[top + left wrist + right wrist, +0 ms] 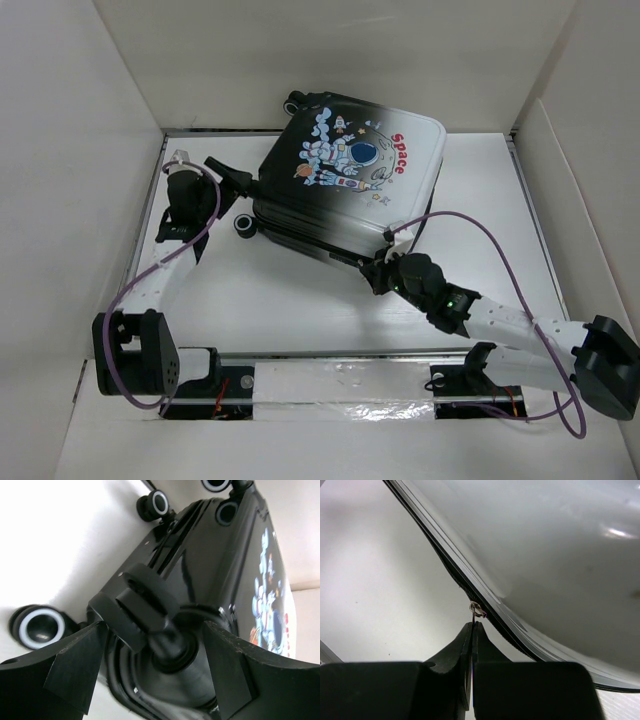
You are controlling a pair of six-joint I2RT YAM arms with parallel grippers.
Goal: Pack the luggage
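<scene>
— Two end effectors at work here: what has each got? Start from the left.

— On your left, the left end effector (228,175) stands wide open around a caster wheel (145,605) at the end of the luggage (345,185). It holds nothing, and the wheel sits between the fingers, not clamped.

— And the luggage itself?

— It lies flat and closed on the table (300,310), toward the back, astronaut side up. Expect a stiff, glossy shell that is slippery, too broad to pinch and probably light for its bulk. It may slide when you tug, so take it by its small parts.

— The right?

— Your right end effector (471,630) is pinched shut on the thin zipper pull (476,611) at the near seam. That tab looks delicate, so pull along the zipper (455,575), never away from it.
</scene>
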